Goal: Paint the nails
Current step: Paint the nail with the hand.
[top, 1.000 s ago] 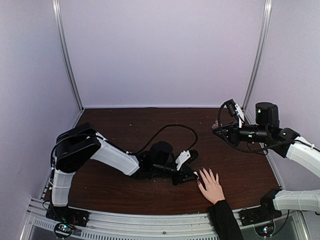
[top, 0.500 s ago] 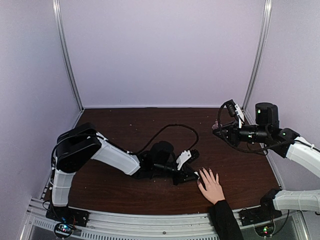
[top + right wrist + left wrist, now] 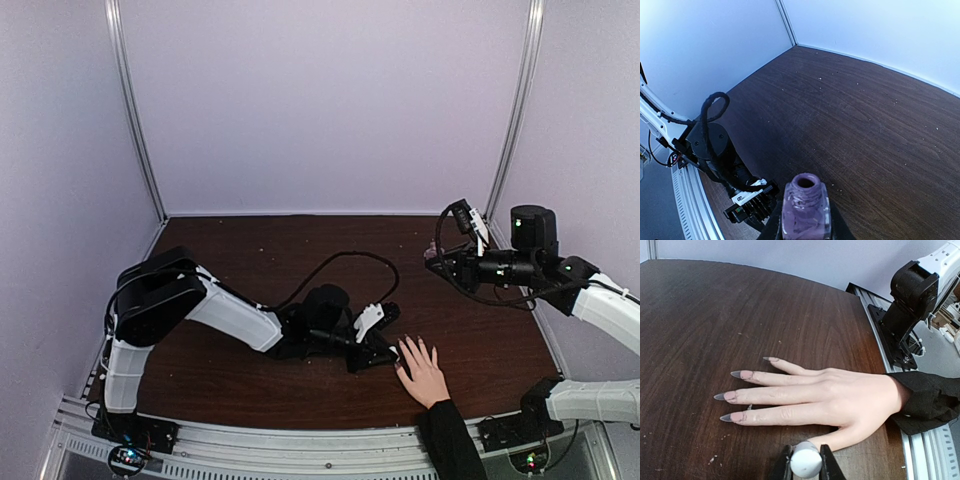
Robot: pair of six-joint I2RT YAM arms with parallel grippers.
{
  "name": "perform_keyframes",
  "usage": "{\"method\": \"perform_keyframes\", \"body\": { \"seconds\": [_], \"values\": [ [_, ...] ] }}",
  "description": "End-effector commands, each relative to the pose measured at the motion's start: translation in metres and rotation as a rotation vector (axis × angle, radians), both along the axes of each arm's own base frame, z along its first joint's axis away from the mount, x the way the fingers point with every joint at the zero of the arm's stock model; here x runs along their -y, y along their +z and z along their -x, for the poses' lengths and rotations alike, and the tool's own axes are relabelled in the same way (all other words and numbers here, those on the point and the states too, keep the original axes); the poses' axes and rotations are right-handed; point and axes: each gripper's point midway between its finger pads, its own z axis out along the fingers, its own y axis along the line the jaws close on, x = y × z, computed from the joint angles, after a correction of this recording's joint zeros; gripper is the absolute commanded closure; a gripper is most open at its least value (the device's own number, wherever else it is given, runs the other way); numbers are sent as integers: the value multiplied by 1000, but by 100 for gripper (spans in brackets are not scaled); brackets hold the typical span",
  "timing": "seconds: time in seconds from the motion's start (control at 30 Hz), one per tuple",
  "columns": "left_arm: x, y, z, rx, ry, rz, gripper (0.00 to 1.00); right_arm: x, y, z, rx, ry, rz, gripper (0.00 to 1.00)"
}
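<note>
Fingers [image 3: 790, 397] of a light-skinned human hand [image 3: 850, 397] in a black sleeve [image 3: 930, 400] lie spread and flat on the dark brown wooden table [image 3: 715, 305], near its front edge and right of centre. The long pointed nails [image 3: 740, 374] show grey tips over pink bases. The left gripper [image 3: 806, 469], low beside the thumb, pinches narrowly on a small round white cap [image 3: 805, 459]. The right gripper [image 3: 805, 234], raised well apart at the table's right side, clamps an uncapped clear bottle of purple polish [image 3: 805, 205].
</note>
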Motion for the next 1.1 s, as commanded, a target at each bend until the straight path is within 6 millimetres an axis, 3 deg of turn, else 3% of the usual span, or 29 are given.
{"method": "perform_keyframes", "body": {
  "seconds": [0.0, 1.07],
  "values": [
    [6, 4, 3, 18, -25, 20, 100, 1, 7, -2, 24, -7, -17, 100],
    [-4, 0, 6, 27, -9, 3, 100, 1, 7, -3, 23, -7, -18, 100]
  ]
}}
